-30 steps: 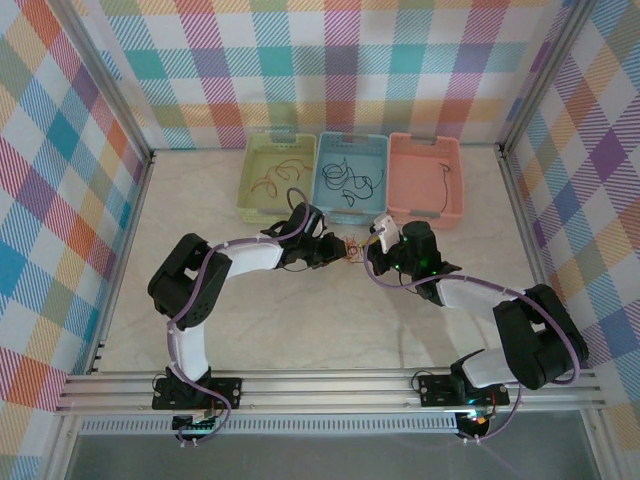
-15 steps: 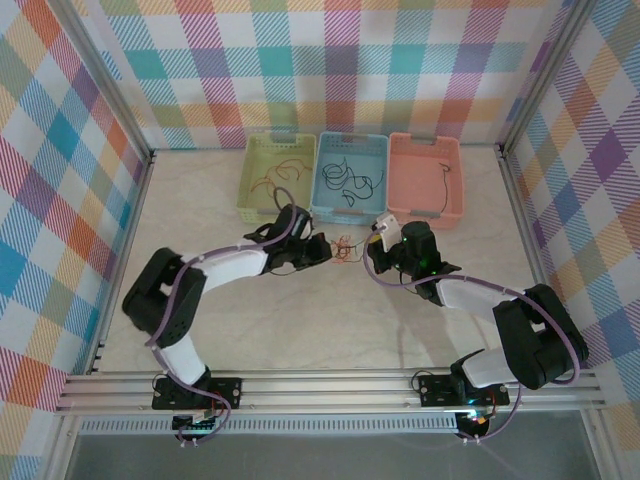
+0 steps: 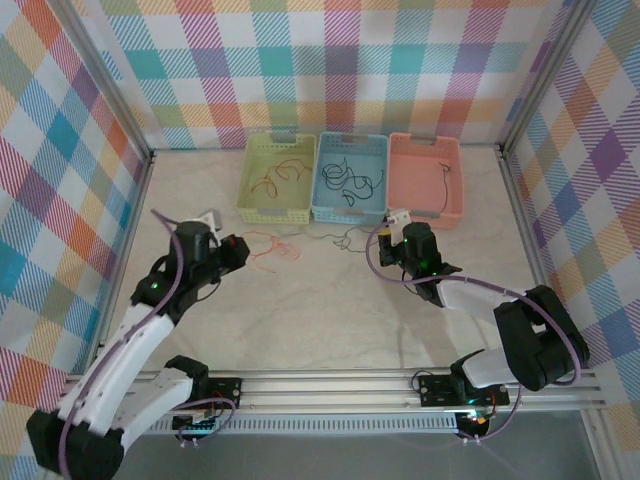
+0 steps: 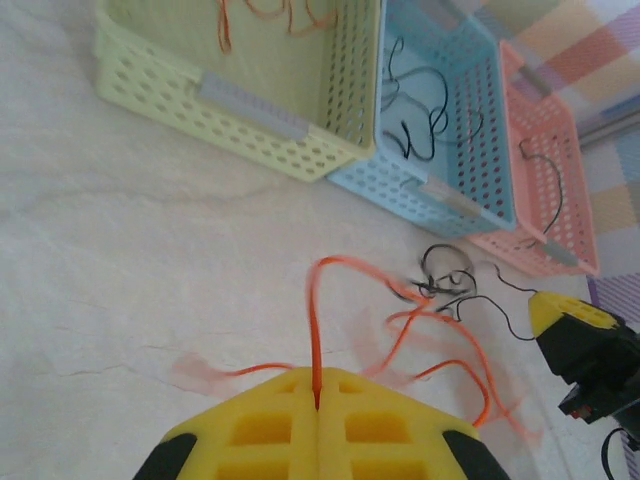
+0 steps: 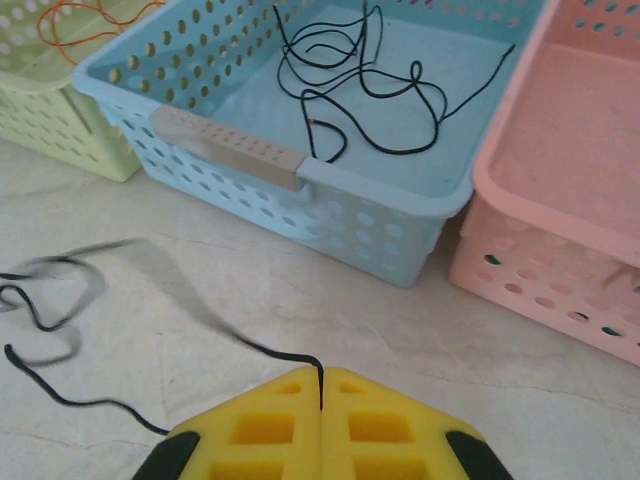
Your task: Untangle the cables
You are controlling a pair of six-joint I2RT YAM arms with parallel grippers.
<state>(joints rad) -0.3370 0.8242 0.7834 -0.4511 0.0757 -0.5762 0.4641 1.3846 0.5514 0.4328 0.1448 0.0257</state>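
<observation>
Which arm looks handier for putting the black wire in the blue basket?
Right: the right gripper pinches the black wire close to the blue basket; the left gripper holds the orange wire.

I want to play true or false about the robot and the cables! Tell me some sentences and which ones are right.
1. The left gripper pinches an orange cable. True.
2. The right gripper is open. False: it is shut on a black cable.
3. The blue basket holds black cables. True.
4. The green basket holds black cables. False: it holds orange cables.
</observation>
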